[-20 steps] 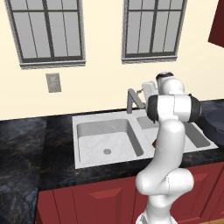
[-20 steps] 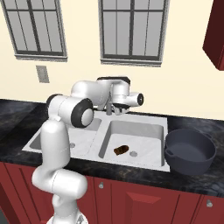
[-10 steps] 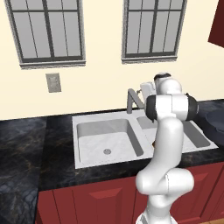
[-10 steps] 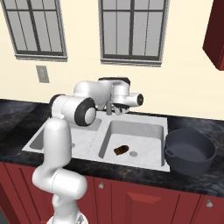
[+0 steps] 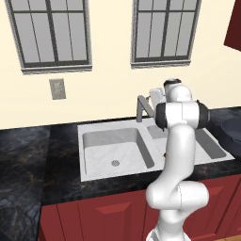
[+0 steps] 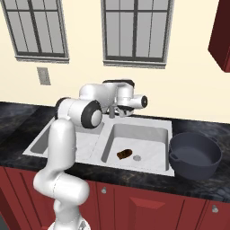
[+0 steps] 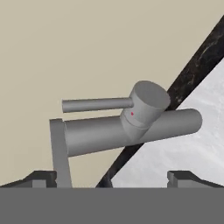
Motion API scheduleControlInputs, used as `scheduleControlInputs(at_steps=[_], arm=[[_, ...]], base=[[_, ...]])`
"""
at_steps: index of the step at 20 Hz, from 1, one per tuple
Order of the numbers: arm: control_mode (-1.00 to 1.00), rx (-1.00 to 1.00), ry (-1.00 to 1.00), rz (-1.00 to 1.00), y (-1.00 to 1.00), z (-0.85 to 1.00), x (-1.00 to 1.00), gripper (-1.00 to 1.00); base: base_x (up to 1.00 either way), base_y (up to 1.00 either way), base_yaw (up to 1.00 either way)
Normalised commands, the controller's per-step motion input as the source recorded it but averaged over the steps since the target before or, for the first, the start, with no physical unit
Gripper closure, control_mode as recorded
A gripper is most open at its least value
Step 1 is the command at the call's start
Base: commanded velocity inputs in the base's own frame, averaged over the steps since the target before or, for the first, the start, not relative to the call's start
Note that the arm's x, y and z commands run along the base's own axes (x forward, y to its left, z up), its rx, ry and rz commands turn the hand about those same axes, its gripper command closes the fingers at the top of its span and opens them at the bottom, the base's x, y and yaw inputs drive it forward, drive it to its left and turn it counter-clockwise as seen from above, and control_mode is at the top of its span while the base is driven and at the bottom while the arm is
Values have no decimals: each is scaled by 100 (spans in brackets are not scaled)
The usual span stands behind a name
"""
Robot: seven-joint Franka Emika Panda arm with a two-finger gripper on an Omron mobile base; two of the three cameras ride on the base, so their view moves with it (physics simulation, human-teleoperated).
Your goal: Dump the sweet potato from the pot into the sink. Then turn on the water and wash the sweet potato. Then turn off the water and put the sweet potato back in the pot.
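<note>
the sink [image 6: 67,148] spans the middle of the right base view, a pale marbled double basin set in the dark counter [image 6: 18,117]. the pot [image 6: 194,155] sits upright on the counter at the right of that view, just beside the right basin and looking empty. the faucet [image 7: 127,122] takes the centre of the hand view, its thin lever sticking out toward the left from a round cap; no water can be seen running. the gripper [image 7: 112,177] sits close in front of it with its two tips spread wide and nothing between them. the sweet potato [image 6: 124,154] lies low in the right basin, just beside the round drain. so the dumping looks done; turning on the water, washing, shutting it off and returning the sweet potato to the pot all look left to do. no brand, label or writing is readable; only a tiny red dot marks the faucet cap.
</note>
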Motion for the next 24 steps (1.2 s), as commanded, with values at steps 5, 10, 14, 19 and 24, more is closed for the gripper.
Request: scheduleControlInputs(at_steps=[5, 10, 14, 19, 24], arm=[[-100, 0, 0, 1, 0, -13, 28, -100], [-100, 0, 0, 0, 0, -28, 14, -100], [-100, 0, 0, 0, 0, -26, 7, -100], [-100, 0, 0, 0, 0, -15, 7, -100], [-100, 0, 0, 0, 0, -11, 19, -100]], base=[[0, 0, 0], [0, 0, 0], [0, 0, 0], [0, 0, 0], [0, 0, 0]])
